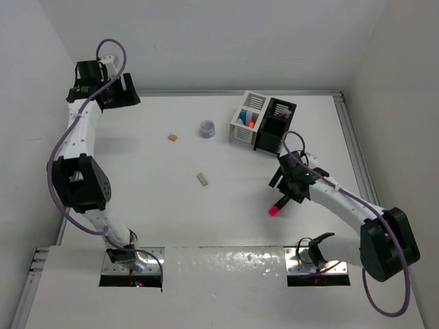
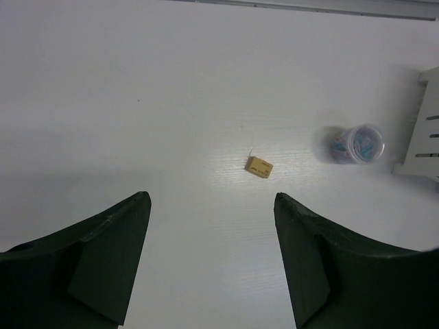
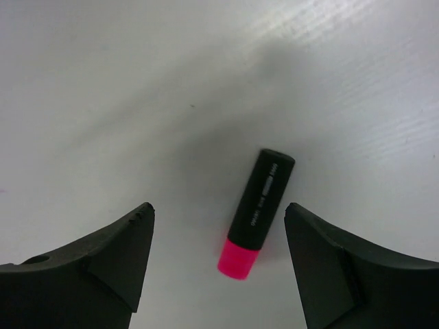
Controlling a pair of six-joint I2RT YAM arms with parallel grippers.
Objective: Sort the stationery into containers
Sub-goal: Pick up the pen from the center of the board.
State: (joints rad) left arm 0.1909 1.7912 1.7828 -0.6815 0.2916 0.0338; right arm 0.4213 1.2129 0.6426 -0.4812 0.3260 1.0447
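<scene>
A black highlighter with a pink end [image 3: 259,205] lies flat on the table. My right gripper [image 3: 219,205] is open above it, with the highlighter between the fingers, nearer the right one and not touching. In the top view the pink end [image 1: 275,210] shows just below my right gripper [image 1: 288,192]. The joined white bin [image 1: 247,118] and black bin [image 1: 277,125] stand beyond it; the white one holds blue and orange items. My left gripper [image 1: 129,96] is open and empty at the far left, looking at a beige eraser [image 2: 259,166] and a greyish round piece [image 2: 358,143].
A second beige piece [image 1: 202,179] lies mid-table. The eraser [image 1: 173,137] and round piece [image 1: 207,128] sit left of the bins. The white bin's edge [image 2: 426,130] shows at the right of the left wrist view. Walls close the back and sides.
</scene>
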